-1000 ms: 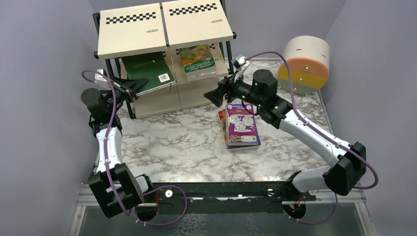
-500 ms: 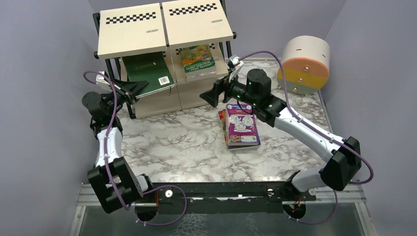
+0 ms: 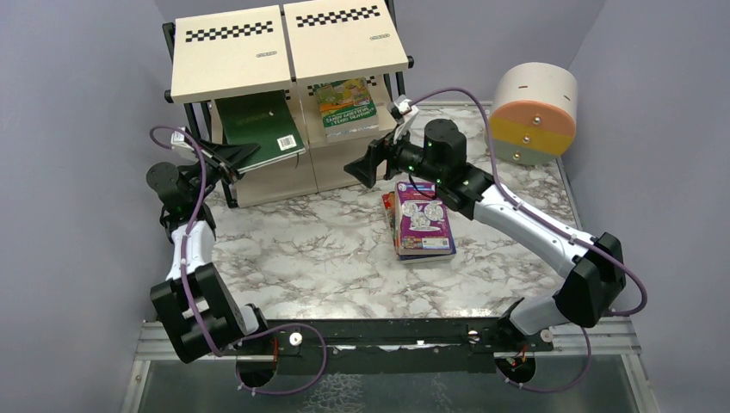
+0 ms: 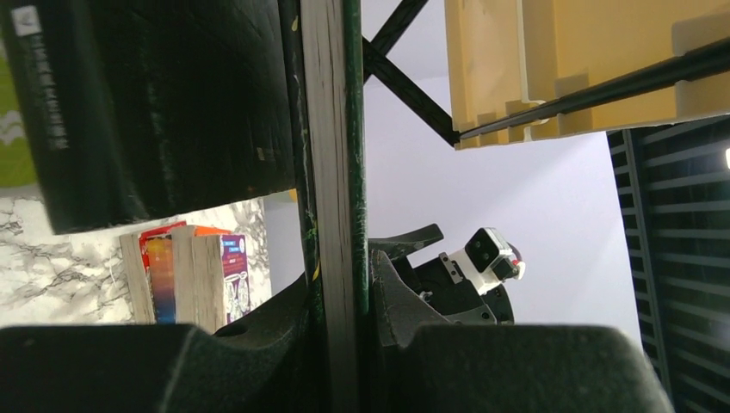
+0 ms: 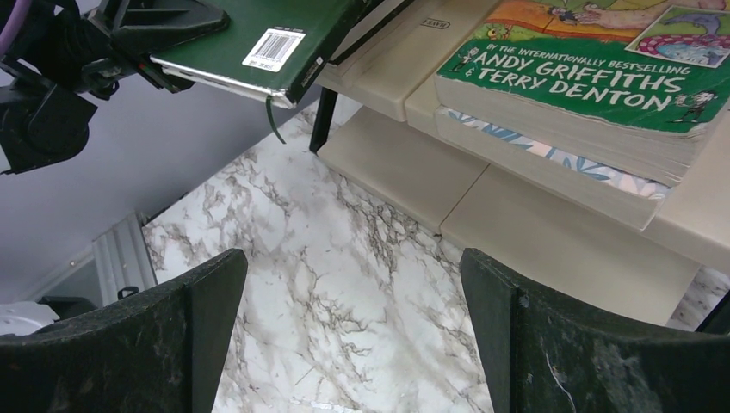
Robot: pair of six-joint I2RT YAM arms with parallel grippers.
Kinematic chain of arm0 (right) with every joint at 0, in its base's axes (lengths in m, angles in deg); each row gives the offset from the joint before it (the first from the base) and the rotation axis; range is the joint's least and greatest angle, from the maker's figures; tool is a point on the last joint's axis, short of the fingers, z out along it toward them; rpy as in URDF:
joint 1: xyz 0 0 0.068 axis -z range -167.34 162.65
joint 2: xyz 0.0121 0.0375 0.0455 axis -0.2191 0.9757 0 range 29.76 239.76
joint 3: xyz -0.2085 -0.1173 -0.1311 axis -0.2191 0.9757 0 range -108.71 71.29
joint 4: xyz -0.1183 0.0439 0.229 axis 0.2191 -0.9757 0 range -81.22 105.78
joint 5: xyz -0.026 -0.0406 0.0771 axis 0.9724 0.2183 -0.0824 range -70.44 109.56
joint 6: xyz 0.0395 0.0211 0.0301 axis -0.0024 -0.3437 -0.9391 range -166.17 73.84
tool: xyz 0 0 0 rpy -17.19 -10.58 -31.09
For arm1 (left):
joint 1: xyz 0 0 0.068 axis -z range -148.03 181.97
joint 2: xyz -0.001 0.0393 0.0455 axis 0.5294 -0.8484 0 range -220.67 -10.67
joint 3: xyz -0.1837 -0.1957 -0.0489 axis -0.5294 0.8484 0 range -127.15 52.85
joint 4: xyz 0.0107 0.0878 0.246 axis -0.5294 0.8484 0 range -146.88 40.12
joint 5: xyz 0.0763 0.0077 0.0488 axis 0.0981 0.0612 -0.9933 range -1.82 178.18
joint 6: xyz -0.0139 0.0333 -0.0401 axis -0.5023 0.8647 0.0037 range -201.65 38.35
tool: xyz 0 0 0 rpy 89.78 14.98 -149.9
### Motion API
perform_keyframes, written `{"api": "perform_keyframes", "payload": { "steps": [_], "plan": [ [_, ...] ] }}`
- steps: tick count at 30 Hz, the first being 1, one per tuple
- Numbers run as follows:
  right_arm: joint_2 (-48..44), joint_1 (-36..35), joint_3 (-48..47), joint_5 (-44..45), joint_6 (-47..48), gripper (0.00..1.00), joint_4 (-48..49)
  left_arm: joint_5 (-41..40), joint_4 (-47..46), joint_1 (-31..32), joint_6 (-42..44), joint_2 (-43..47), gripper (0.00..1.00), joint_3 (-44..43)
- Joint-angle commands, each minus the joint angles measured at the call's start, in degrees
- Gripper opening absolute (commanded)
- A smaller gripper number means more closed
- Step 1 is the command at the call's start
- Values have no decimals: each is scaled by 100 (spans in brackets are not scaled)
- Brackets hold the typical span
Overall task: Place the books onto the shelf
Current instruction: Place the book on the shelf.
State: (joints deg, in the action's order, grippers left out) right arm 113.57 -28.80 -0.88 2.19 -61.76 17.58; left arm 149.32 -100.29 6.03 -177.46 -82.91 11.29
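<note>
At the shelf (image 3: 228, 64), left pincer (image 3: 244, 153) clamped on green book (image 3: 262, 120), right pincer (image 3: 358, 169) wide, empty

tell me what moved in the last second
The right arm swung left, carrying the open right tool along the front of the shelf toward the green book. The left tool stayed shut on that book's edge, hardly shifting. The stack of books on the table and the cartoon book on the shelf stayed put.
</note>
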Motion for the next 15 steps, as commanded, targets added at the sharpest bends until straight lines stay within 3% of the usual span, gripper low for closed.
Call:
{"api": "perform_keyframes", "payload": {
  "steps": [1, 7, 11, 15],
  "plan": [
    [100, -64, -194, 16, 68, 92, 197, 108, -666, -52, -25, -24, 8, 69],
    [200, -99, -291, 19, 97, 92, 159, 117, -713, -54, -34, -44, 20, 117],
    [248, -125, -340, 23, 108, 92, 154, 126, -728, -60, -34, -51, 39, 152],
    [256, -129, -331, 53, 114, 92, 153, 139, -737, -61, -19, -53, 45, 215]
  ]
}}
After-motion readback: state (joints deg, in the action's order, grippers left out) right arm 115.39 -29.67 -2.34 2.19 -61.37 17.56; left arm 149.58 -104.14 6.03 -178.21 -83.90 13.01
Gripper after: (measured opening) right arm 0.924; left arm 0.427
